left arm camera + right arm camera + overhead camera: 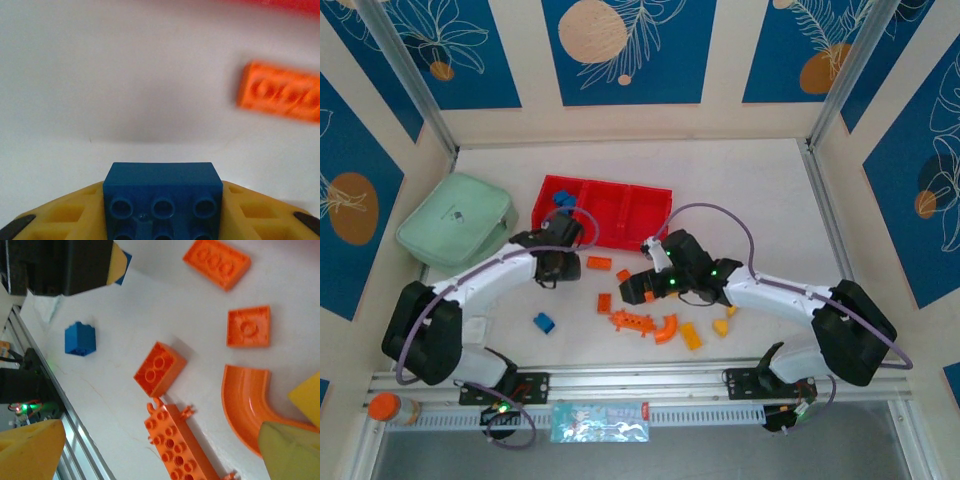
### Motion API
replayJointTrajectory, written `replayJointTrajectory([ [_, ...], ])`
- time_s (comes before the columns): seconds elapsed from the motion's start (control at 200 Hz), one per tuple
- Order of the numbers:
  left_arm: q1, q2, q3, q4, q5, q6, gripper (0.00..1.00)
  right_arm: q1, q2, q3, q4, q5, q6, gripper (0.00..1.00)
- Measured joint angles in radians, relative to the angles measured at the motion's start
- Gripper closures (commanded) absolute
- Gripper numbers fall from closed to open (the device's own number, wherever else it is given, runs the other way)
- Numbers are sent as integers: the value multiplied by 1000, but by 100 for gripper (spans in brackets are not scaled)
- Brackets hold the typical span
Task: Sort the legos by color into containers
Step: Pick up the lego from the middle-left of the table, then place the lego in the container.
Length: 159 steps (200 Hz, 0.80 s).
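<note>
My left gripper [560,262] is shut on a dark blue brick [163,200], held between its yellow fingers [60,215] just above the white table, near the red tray's [620,240] front left corner. Blue bricks [563,200] lie in the tray's left compartment. My right gripper [160,460] is open and hovers over loose orange pieces: a small block [159,368], a long studded plate [180,445], a curved piece [245,400], a square plate [248,326] and a flat brick [216,262]. Another blue brick [543,323] and yellow bricks [691,336] lie on the table.
A pale mint-green case [457,221] sits at the left, beside the tray. A metal rail [620,378] runs along the near edge, with an orange-capped item [385,407] at its left end. Patterned walls enclose the table.
</note>
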Motion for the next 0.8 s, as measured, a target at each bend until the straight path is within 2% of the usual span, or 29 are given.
replayJointTrajectory([
  [0.205,99,31,181,0,-23,31,57,-22,1,60,-3,-1,-15,1],
  [0.475,187,254,414,22,-29,24,57,-34,23,73,-3,-12,-14,1],
  [0.795,237,502,597,48,-33,-115,55,-74,68,90,0,-58,-30,1],
])
